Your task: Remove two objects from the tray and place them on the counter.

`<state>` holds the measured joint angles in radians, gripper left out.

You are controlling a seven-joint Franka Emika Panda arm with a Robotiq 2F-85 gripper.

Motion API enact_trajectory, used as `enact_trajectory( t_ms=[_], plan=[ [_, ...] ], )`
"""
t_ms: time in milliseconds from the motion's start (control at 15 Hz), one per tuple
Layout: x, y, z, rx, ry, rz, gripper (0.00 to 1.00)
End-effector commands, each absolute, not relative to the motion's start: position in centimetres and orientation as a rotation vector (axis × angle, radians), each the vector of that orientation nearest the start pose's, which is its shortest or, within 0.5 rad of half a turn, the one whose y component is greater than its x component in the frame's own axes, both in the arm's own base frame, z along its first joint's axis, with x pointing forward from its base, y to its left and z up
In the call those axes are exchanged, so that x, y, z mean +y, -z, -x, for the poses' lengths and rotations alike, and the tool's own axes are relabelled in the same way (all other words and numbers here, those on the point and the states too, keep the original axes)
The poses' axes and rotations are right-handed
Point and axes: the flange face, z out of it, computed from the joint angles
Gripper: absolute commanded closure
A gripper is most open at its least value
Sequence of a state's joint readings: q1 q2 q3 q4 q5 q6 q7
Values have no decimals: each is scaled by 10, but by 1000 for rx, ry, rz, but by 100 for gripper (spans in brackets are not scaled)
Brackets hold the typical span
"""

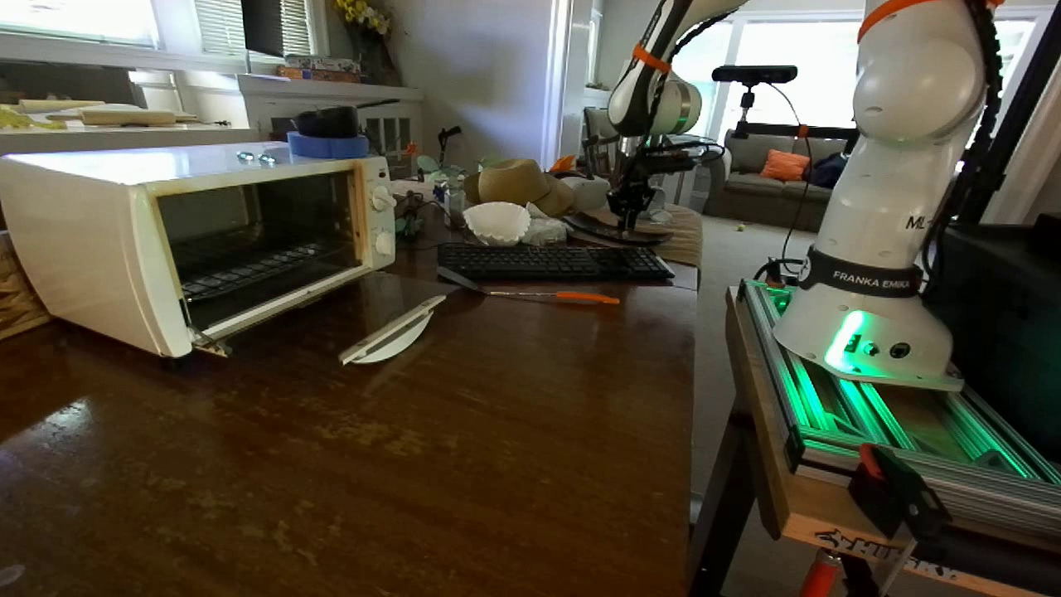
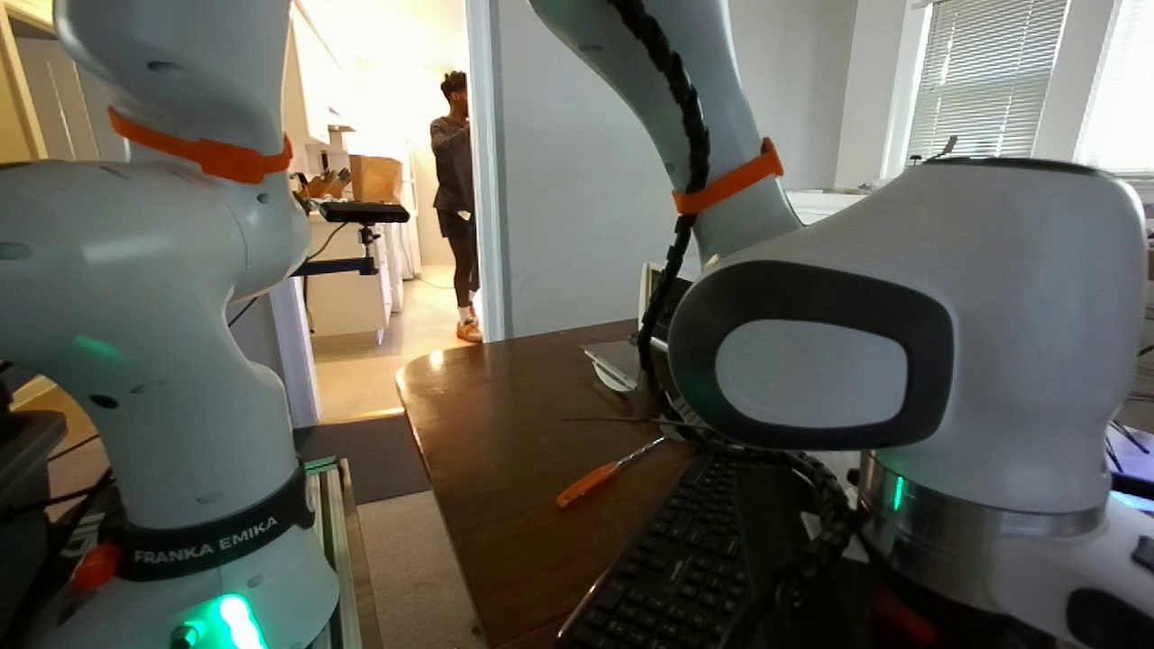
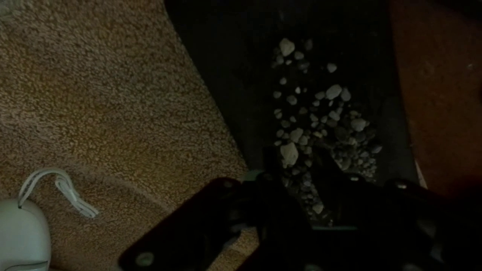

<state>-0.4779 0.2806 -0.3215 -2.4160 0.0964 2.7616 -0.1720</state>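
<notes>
Dimly, the wrist view shows the tray (image 3: 233,75) with grey and whitish pebbles (image 3: 334,115) strewn over it, tan pile cloth (image 3: 94,113) along one side and the reddish-brown wood of the counter (image 3: 444,94) along the other. The gripper (image 3: 297,155) stands over the pebbles with its fingers parted, and a pale stone (image 3: 289,154) shows in the gap, close to one finger. Shadow hides whether they touch, but nothing looks gripped. A white corded object (image 3: 24,233), probably a computer mouse, lies on the cloth, well apart.

In an exterior view, the fingers point down at the tray, just beyond the computer keyboard (image 1: 547,262); whether the tips press on it I cannot tell. Going lower could scrape or tip it and spill the pebbles. The stone is irregular and crowded by smaller ones, so closing might trap a neighbour and let the stone squirt out. A weak hold could then drop it among the keys or against the orange-handled tool (image 1: 587,297) on the way across.

In an exterior view, the arm's wrist link (image 2: 811,379) blocks both gripper and tray, so a slip there would probably go unnoticed.
</notes>
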Motion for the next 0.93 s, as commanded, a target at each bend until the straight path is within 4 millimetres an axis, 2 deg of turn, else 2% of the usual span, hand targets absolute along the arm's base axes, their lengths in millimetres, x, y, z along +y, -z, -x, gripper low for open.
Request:
enact_trajectory(
  t_ms=[0, 133, 867],
  plan=[
    [-368, -204, -341, 1097, 82, 3010, 70],
    [-369, -203, -340, 1098, 83, 3005, 68],
    [-378, -199, -341, 1086, 104, 2990, 75]
  ],
)
